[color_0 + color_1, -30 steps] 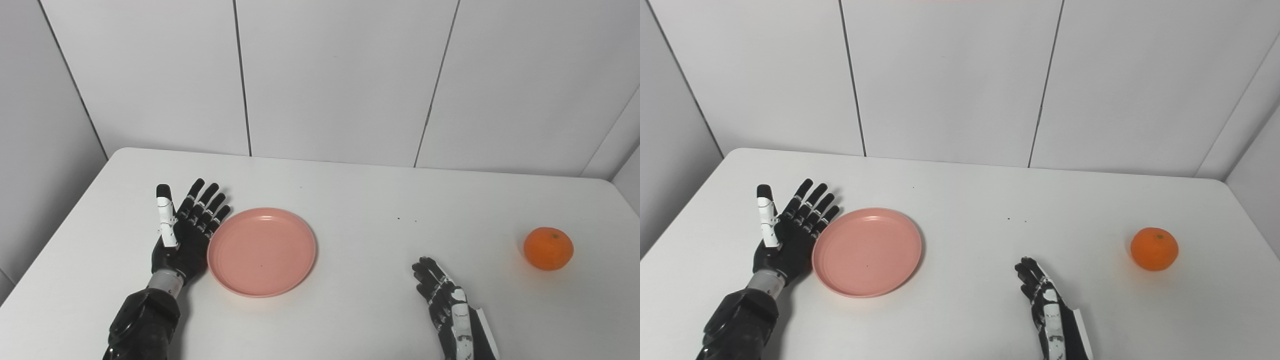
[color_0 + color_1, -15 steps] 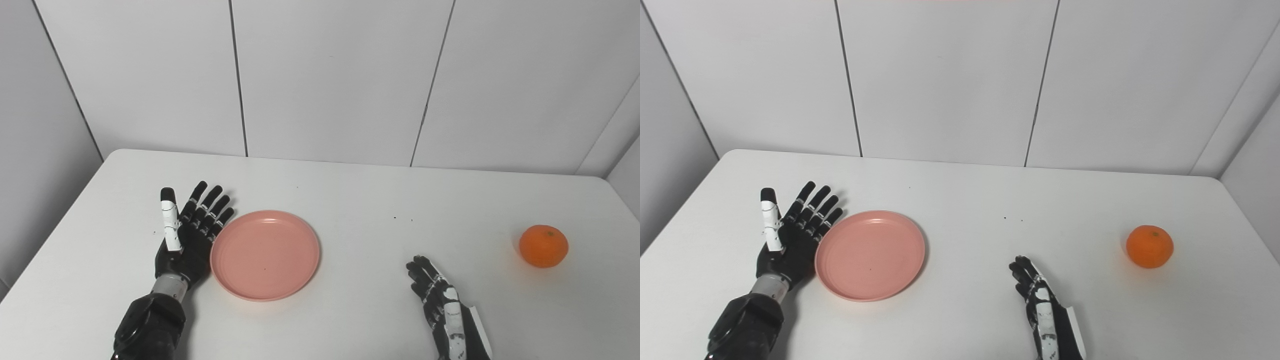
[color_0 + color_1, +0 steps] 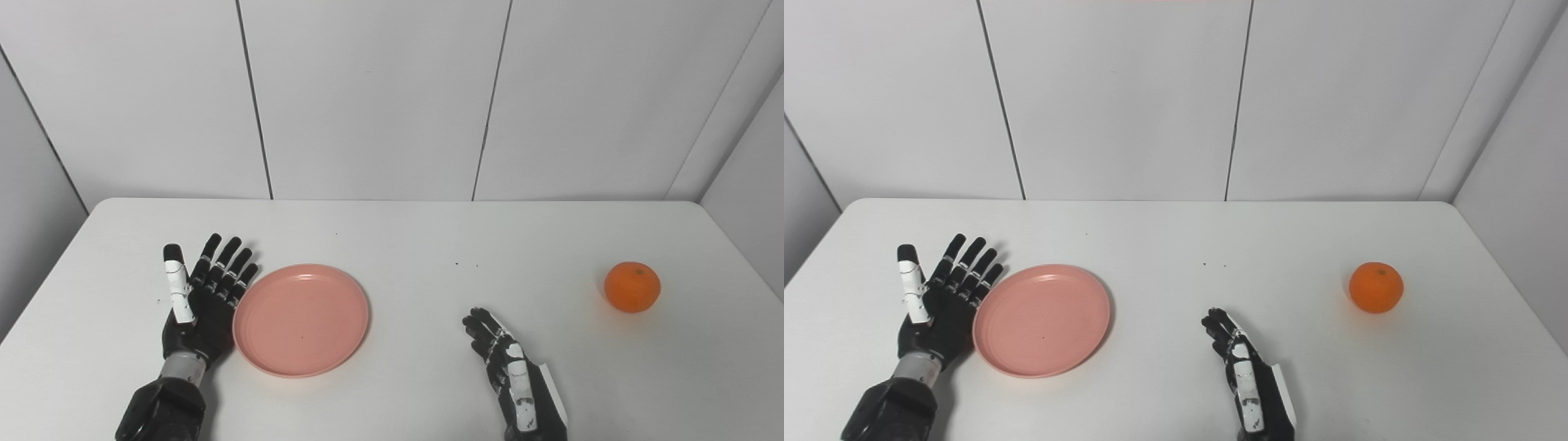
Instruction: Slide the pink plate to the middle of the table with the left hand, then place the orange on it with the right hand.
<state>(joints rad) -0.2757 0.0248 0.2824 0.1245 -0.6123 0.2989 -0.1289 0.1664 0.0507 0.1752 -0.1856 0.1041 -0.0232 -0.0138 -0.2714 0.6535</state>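
Cam has panned; pink plate (image 3: 301, 319) hardly moves vs left hand (image 3: 205, 300), splayed, prob. touching its rim, lower left. Slide barely begun. Right hand (image 3: 511, 367) empty, unclenched; orange (image 3: 632, 286) far right on table (image 3: 398, 245).

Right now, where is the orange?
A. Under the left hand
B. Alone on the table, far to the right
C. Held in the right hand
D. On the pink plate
B: the orange sits by itself on the table, well right of the pink plate, and the right hand is open and holds nothing.
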